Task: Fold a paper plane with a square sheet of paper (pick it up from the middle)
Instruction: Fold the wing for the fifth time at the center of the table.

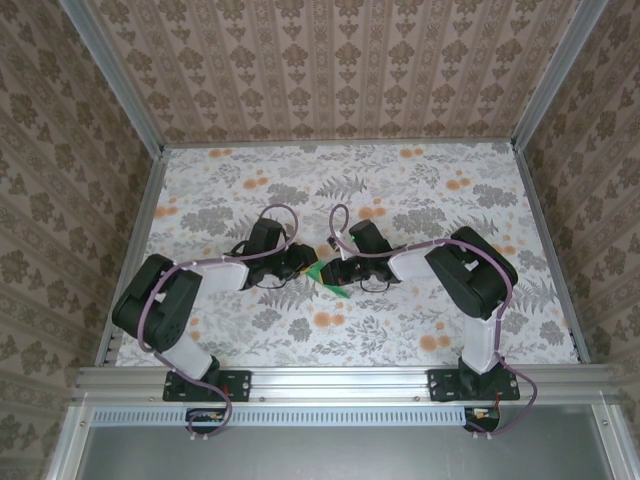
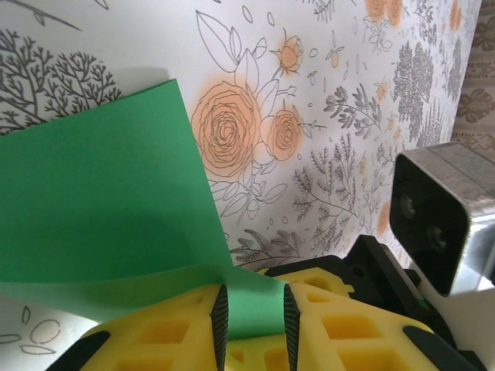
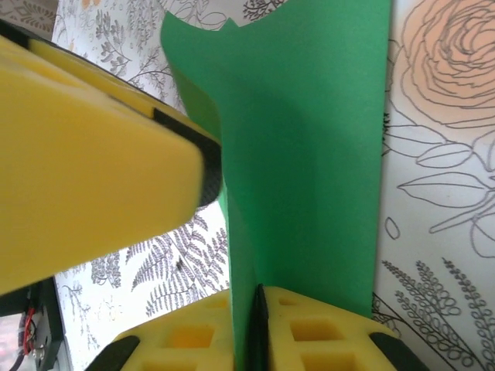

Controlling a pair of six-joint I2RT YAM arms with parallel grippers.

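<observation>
The green square sheet of paper point(image 1: 329, 279) sits mid-table between my two grippers, bent up along a fold. In the left wrist view the sheet point(image 2: 100, 201) spreads to the left, and one flap reaches in between the pads of my left gripper point(image 2: 251, 301), whose jaws stand apart around it. In the right wrist view the sheet point(image 3: 309, 131) rises upright, and its lower fold runs into the seam of my right gripper point(image 3: 257, 301), whose pads press together on it. A yellow finger point(image 3: 100, 178) of the left gripper touches the sheet's left side. Both grippers point(image 1: 305, 262) point(image 1: 338, 270) nearly meet.
The table point(image 1: 400, 180) carries a floral cloth of grey leaves and orange blooms. Metal rails point(image 1: 140, 230) point(image 1: 548, 240) and patterned walls bound it left, right and behind. The right wrist's camera housing point(image 2: 441, 216) sits close to the left gripper.
</observation>
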